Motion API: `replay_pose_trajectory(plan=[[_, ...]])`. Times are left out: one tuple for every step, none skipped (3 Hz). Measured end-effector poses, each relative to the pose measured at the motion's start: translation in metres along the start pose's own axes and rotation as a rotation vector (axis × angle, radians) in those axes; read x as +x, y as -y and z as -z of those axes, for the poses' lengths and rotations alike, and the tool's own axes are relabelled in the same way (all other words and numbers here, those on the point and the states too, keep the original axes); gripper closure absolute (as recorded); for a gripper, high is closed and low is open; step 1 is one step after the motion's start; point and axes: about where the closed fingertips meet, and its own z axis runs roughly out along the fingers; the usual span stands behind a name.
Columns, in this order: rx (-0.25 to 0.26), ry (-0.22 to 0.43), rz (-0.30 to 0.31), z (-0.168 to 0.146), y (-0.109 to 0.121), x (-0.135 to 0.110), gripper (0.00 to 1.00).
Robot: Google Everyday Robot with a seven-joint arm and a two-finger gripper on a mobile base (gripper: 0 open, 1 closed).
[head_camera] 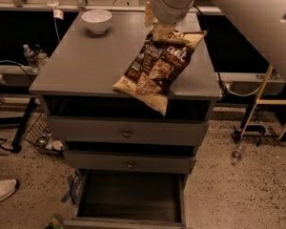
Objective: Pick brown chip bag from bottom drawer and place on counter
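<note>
The brown chip bag [157,68] hangs tilted over the right half of the counter [81,66], its lower tip reaching past the front edge. My gripper [162,30] is at the bag's top edge, mostly hidden under the white wrist, and is closing on the bag. The bottom drawer [128,197] is pulled open below, its dark inside showing nothing in it.
A white bowl [97,20] stands at the counter's back left. The two upper knobbed drawers [126,132] are slightly open. A shoe [2,189] and clutter lie on the floor at left, and a bottle [237,151] and a stand at right.
</note>
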Motion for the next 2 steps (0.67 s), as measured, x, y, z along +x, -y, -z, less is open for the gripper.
replay_pose_trajectory(plan=[[0.017,-0.003,0.012,-0.004,0.018,0.007,0.9],[0.037,-0.004,0.028,-0.008,0.04,0.015,1.0]])
